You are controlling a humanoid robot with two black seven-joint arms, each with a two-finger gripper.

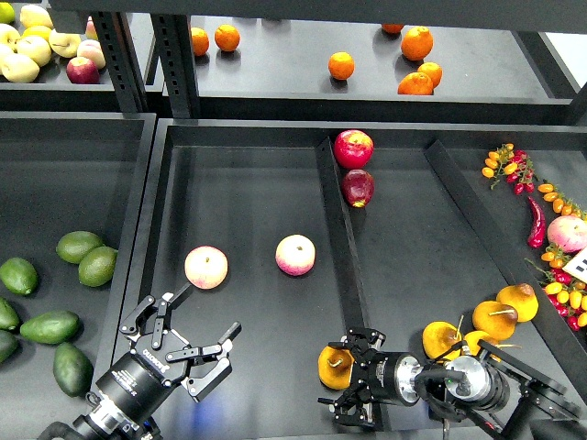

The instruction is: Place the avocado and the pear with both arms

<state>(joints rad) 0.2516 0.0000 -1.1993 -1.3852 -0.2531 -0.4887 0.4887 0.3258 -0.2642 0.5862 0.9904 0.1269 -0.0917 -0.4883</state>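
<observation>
The orange-yellow pear with a brown stem is between the fingers of my right gripper, which is open around it low over the front of the middle tray, just left of the divider. Whether the pear touches the tray floor I cannot tell. My left gripper is open and empty at the front left of the middle tray. The dark green elongated avocado lies in the left tray, left of my left arm, among lighter green avocados.
Two pink-yellow peaches lie in the middle tray. Two red apples sit by the divider. More pears lie at the right arm. Peppers and small fruit fill the right tray. Oranges are on the back shelf.
</observation>
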